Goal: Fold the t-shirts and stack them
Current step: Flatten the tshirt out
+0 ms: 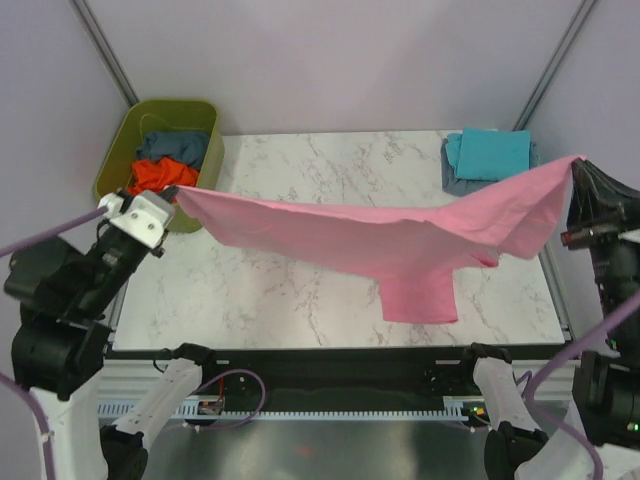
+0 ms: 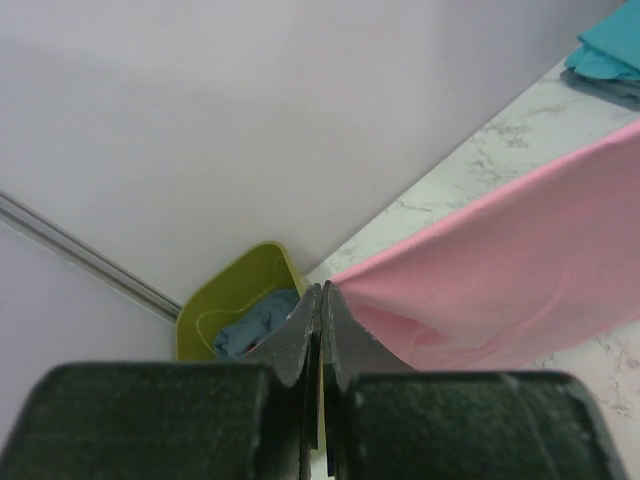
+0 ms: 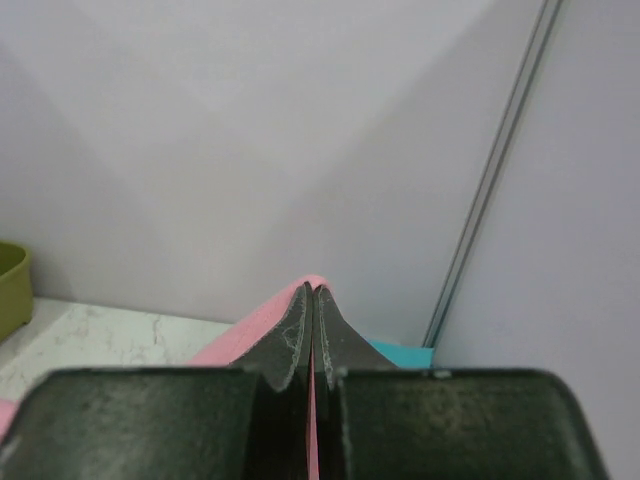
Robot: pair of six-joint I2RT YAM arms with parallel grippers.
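Left wrist view, closest in: my left fingers (image 2: 320, 300) are pressed flat together with no gap, pinching one edge of the pink t-shirt (image 2: 500, 290), which runs away from them to the right. On the right wrist view my right fingers (image 3: 312, 300) are clamped the same way, with a thin strip of pink cloth caught between them and a fold of it rising just behind the tips. That makes two sets of fingers, both closed on the one shirt.

From above, the pink t-shirt hangs stretched between my two arms over the desk (image 1: 300, 160). Its long axis runs left to right, sagging a little in the middle, and the right end is held farther back than the left. One sleeve (image 1: 420, 295) hangs down toward the near edge of the desk; I cannot tell whether it touches the marble.

Farther back there is one olive-green tub (image 1: 113, 160) on the far left corner of the desk. It holds one orange t-shirt (image 1: 158, 176) and, behind that, one slate blue t-shirt (image 1: 172, 146), both crumpled. At the far right corner one turquoise t-shirt (image 1: 490, 153) lies folded flat. A greyer blue layer shows under its edges, and I cannot tell whether that is a separate shirt.
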